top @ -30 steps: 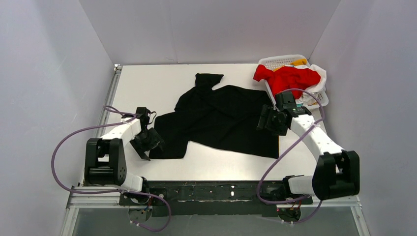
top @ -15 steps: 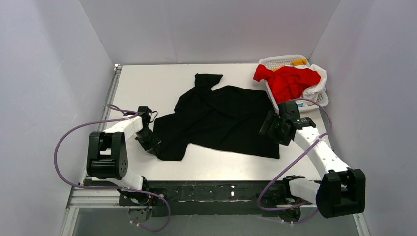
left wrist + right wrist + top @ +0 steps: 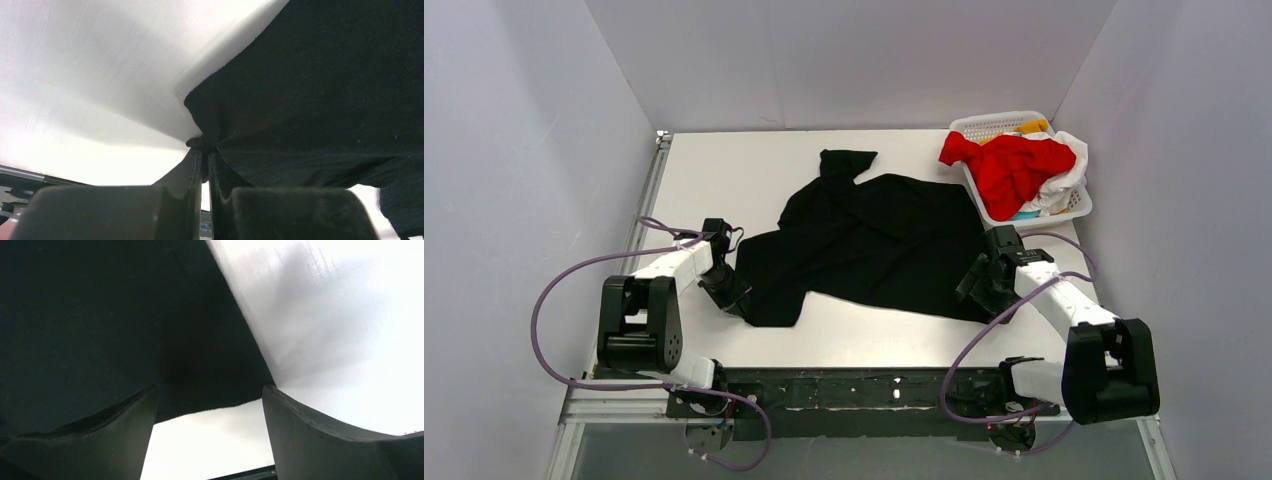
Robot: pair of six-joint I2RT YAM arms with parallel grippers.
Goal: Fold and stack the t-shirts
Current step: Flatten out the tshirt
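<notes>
The black t-shirt (image 3: 874,240) lies spread at the centre of the top view on the counter (image 3: 724,170), its lower edge running left to right. The left fingers (image 3: 190,175) are pressed together, pinching the shirt's lower-left corner. The right fingers (image 3: 310,430) are spread, straddling the lower-right corner with the cloth between them, ungripped. Judgement: the right side must clamp on that corner before any lift or fold.

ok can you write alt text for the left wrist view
Close-up of the left gripper, shut on a bunched edge of the black t-shirt. The shirt fills the right side of the view and lies on the white table, which is bare on the left.
</notes>
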